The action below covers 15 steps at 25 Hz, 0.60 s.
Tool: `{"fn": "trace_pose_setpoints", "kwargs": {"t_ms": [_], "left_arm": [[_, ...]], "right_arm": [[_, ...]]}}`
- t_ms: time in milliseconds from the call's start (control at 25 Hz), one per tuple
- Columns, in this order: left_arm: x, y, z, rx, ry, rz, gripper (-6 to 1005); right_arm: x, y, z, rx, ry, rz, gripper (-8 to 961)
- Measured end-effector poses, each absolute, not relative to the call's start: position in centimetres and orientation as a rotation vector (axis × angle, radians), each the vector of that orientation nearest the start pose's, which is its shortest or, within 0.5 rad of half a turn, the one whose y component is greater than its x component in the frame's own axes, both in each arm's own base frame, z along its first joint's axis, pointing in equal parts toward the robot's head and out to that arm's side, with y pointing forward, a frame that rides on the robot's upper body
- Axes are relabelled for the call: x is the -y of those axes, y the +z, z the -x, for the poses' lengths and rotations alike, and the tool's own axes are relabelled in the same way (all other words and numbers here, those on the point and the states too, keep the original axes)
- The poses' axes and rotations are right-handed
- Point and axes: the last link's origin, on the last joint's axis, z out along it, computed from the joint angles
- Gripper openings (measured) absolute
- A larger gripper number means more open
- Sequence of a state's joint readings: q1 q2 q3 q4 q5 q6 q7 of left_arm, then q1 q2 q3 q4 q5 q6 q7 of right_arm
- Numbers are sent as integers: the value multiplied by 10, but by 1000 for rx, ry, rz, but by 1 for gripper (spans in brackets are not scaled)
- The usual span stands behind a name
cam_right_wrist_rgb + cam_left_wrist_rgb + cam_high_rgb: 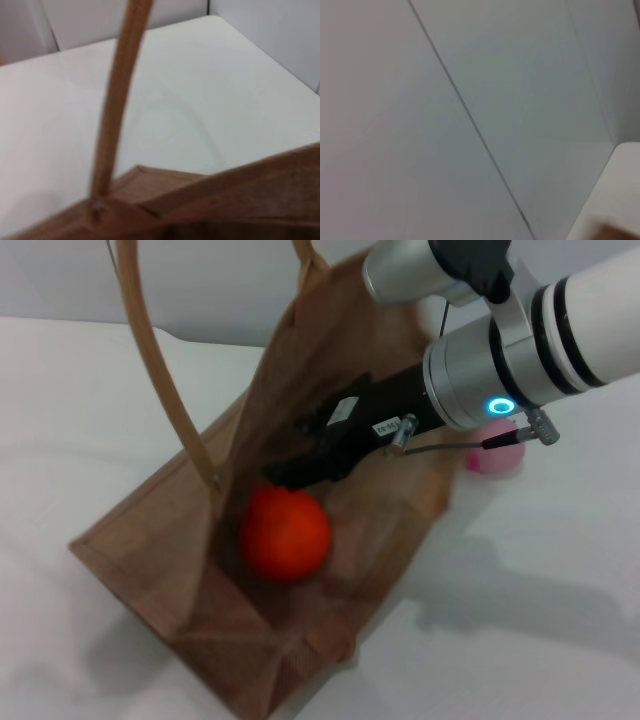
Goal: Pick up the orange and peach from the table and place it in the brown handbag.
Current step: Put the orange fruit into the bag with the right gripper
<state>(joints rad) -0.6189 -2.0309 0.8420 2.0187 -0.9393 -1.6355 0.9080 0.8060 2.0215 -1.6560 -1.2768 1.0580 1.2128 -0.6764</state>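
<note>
Brown handbag (pixel 180 570) sits open on white table (pixel 540 620), orange (pixel 286 533) inside w/ right gripper (pixel 300 472) just above it, fingers apart. Peach (pixel 497 460) on table beside bag, behind right arm.

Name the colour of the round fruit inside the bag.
Bright orange; the head view shows it best.

Soft, even light is falling from above across the white table (pixel 90 400), leaving only a faint grey shadow beside the tan-brown woven jute handbag (pixel 150 560). The bright orange round fruit (pixel 285 533) inside is smearing with motion blur. Both wrist views are looking hazy, the long tan fabric handle (pixel 120 95) sitting out of focus.
</note>
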Motion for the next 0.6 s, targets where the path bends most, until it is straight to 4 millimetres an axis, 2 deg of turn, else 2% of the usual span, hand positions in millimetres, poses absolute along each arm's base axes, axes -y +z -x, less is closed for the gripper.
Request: {"fn": "trace_pose_setpoints", "kwargs": {"t_ms": [200, 400, 480, 600], "left_arm": [[-340, 187, 69, 108, -221, 2289, 114], [-339, 189, 78, 140, -214, 2272, 114], [-338, 195, 88, 180, -215, 2243, 114], [-336, 202, 98, 218, -215, 2213, 114]], "right_arm": [[-363, -54, -40, -421, 74, 2952, 637], [-366, -49, -45, -428, 33, 2932, 811], [-373, -38, -53, -452, -4, 2893, 890], [-379, -16, -63, -475, -50, 2808, 890]]}}
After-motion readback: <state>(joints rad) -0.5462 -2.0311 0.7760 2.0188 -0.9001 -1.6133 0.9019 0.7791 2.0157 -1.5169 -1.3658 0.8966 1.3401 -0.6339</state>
